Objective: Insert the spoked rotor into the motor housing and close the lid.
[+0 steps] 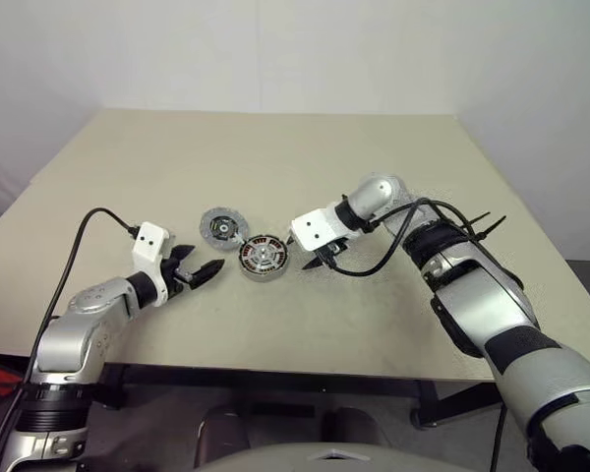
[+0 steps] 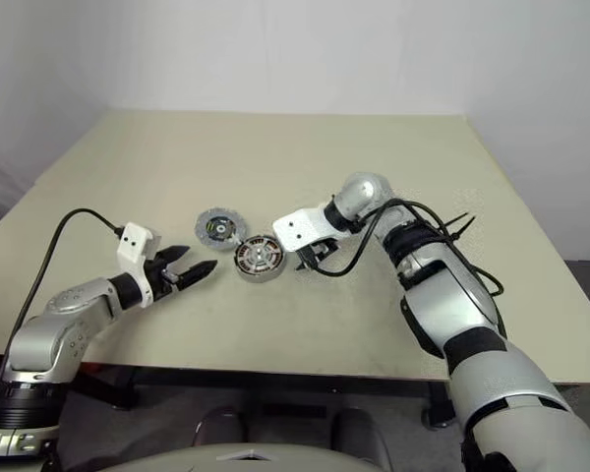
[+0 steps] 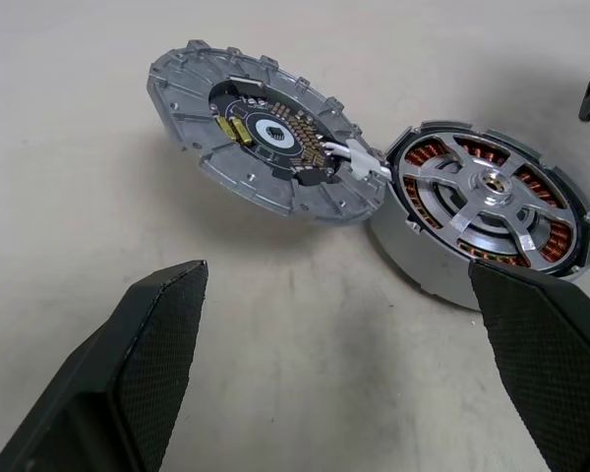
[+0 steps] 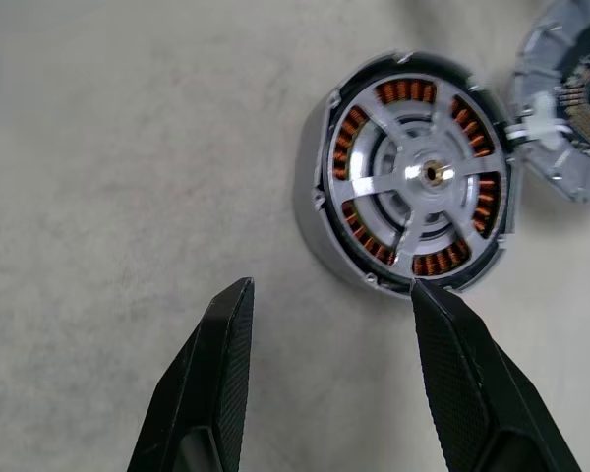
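Head views: beige table (image 1: 275,147) carries the shallow round grey metal motor housing (image 1: 264,258) near its middle; the flat round silver-grey lid (image 1: 223,227) lies touching it at about ten o'clock. Left gripper (image 1: 202,268) sits at the housing's nine o'clock, right gripper (image 1: 320,259) at its three o'clock, both near it and empty.
Left wrist view: the shiny silver spoked rotor (image 3: 487,192) already sits inside the housing, over the copper-brown windings. The lid leans tilted against the housing rim, circuit face showing, joined by a small white connector (image 3: 359,162). This gripper's black fingers (image 3: 162,349) stand wide apart, holding nothing.
Right wrist view: looking down onto the rotor hub; its fingers (image 4: 226,364) are parted, empty, just short of the housing wall.
Step in hand: insertion looks done; closing the lid remains.
Next move: probably grasp the lid edge, swing it flat over the housing, centred.
View difference: only the wrist views clearly reveal the lid's tilt.
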Robot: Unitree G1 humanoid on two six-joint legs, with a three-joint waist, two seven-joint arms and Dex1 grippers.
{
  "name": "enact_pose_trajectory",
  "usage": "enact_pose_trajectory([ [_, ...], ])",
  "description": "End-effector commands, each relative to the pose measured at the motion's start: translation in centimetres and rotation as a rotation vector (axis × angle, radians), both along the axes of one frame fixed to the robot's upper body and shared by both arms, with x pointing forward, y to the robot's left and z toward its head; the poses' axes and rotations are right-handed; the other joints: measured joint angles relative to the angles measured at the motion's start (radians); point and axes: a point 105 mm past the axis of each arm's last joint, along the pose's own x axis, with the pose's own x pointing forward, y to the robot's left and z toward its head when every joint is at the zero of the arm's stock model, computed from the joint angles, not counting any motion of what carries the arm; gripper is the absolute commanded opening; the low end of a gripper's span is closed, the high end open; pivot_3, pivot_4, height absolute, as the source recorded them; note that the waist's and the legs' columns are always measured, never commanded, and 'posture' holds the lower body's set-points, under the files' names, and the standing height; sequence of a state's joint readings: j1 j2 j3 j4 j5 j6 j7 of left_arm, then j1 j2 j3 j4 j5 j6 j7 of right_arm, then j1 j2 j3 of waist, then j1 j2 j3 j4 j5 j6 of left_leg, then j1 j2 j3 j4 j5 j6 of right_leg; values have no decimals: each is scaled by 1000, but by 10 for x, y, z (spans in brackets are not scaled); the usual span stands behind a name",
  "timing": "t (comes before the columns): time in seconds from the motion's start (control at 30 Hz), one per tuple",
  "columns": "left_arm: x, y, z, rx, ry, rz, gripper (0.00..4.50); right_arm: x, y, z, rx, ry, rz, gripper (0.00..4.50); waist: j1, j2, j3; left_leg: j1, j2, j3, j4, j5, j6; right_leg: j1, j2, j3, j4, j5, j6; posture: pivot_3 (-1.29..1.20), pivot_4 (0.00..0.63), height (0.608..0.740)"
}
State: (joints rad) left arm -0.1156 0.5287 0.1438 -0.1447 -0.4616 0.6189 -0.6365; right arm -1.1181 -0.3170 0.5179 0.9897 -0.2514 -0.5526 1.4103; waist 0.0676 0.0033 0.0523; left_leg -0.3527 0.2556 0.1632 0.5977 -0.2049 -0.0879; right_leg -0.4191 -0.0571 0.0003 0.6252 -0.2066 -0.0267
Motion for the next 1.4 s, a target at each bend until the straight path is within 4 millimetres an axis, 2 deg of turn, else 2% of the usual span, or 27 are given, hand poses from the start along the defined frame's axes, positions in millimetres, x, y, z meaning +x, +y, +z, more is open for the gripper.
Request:
enact_pose_trajectory([
  [0.03, 2, -1, 9, 4, -47, 2, 4500, 5, 9, 15, -8, -77, 51, 2861, 0, 0, 0, 0, 0, 0, 0, 0, 0, 0, 0, 0, 0, 0, 0, 0, 0, 740],
  [0.3, 1, 0, 7, 1, -46, 16, 4500, -2, 24, 5, -17, -56, 100, 2861, 0, 0, 0, 0, 0, 0, 0, 0, 0, 0, 0, -1, 0, -1, -1, 0, 0, 740],
  [0.77, -1, 2, 9, 6, -51, 24, 4500, -1, 21, -24, -51, -23, 28, 2861, 0, 0, 0, 0, 1, 0, 0, 0, 1, 0, 0, -1, 1, -1, -2, 0, 0, 740],
  [1.0, -1, 4, 8, 9, -51, 30, 4500, -3, 21, -26, -61, -31, 57, 2861, -1, 0, 0, 1, 1, 0, 0, 0, 1, 0, 0, -1, 3, -1, -2, 0, 0, 740],
  [1.1, 0, 4, 7, 10, -52, 31, 4500, -3, 21, -23, -63, -37, 64, 2317, 0, 0, 0, 1, 1, 0, 0, 0, 1, 0, 0, -1, 3, -1, -2, 0, 0, 740],
  [1.23, 0, 4, 7, 12, -53, 30, 4500, -2, 21, -21, -57, -53, 66, 928, -1, 0, 0, 1, 1, 0, 0, 0, 1, 0, 0, -1, 3, -1, -2, 0, 0, 740],
  [1.33, 1, 5, 8, 13, -55, 30, 4500, -1, 22, -20, -48, -62, 68, 65, -1, 0, 0, 1, 1, 0, 0, 0, 1, 0, 0, -1, 3, -1, -2, 0, 0, 740],
  [1.4, 2, 5, 8, 15, -57, 30, 4500, 0, 23, -18, -38, -70, 64, 9, -2, 0, 0, 2, 1, 0, 0, 0, 1, 0, 0, -1, 4, -1, -3, 0, 0, 740],
])
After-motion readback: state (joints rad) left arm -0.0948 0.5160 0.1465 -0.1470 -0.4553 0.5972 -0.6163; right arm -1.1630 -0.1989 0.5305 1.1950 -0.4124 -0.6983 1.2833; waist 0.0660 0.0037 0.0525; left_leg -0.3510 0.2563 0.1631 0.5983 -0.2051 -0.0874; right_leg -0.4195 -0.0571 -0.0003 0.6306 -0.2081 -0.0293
